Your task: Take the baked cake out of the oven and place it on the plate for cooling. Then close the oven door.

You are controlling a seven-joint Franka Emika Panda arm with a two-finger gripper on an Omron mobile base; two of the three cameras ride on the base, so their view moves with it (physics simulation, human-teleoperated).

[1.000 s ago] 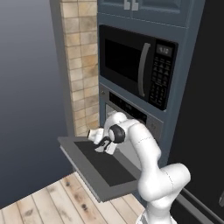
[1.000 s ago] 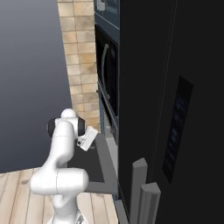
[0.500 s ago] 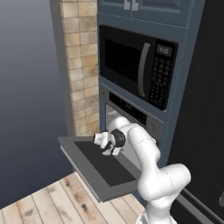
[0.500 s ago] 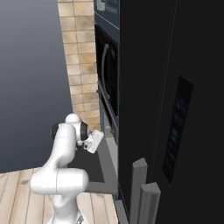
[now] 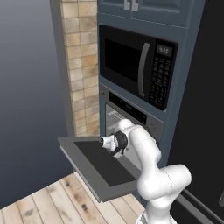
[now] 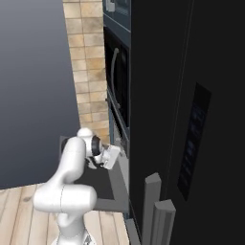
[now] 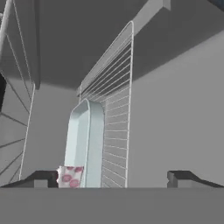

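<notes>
Where wire rack (image 7: 114,100) spans grey oven (image 7: 175,109), fingers (image 7: 39,178) spread wide, empty; pale rounded tray (image 7: 85,140), pink-dotted cake (image 7: 69,176).

Inside the oven (image 5: 131,120), a wire rack (image 7: 114,109) spans the grey cavity. A pale rectangular tray (image 7: 84,140) lies directly on the rack — its long axis running from near to far. A small pale piece with pink-red spots (image 7: 70,176) sits at the tray's near end.

Flat, even rendered light with no glare; soft shadow darkens the grey steel oven cavity (image 7: 57,52) in the hand view, and all three pictures look coarse and slightly blurred
</notes>
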